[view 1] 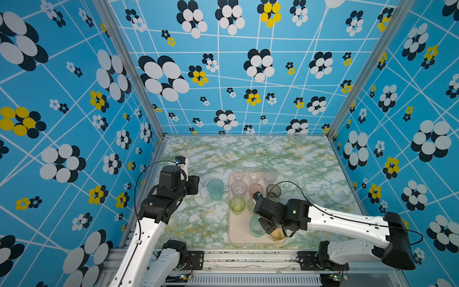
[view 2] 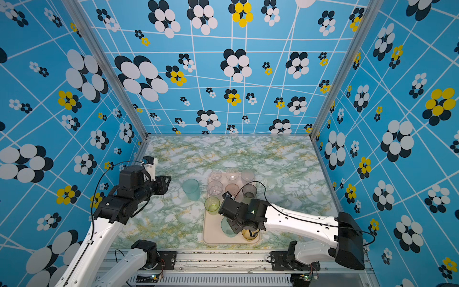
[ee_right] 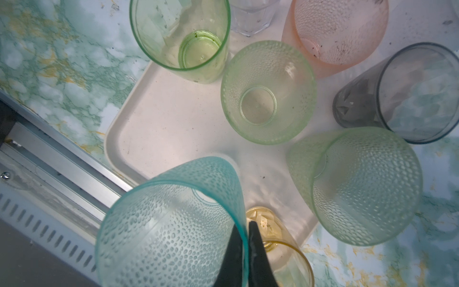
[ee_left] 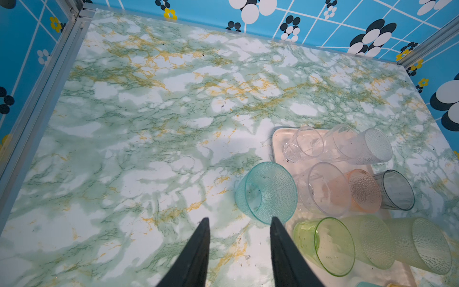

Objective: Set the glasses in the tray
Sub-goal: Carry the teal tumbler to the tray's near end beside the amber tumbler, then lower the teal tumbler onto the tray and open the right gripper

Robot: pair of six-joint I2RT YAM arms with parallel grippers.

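Marble tabletop (view 1: 248, 154); right gripper (ee_right: 244, 228) pinches teal tumbler (ee_right: 169, 223) rim over tray (ee_right: 173, 124).

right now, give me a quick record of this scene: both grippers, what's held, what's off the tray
left gripper: open, empty, near the teal tumbler on the table
right gripper: shut on the rim of the held teal tumbler
held teal tumbler: over the near end of the tray, contact unclear, amber tumbler beside it
teal tumbler on the table: upright, left of the tray
other tumblers: upright in the tray
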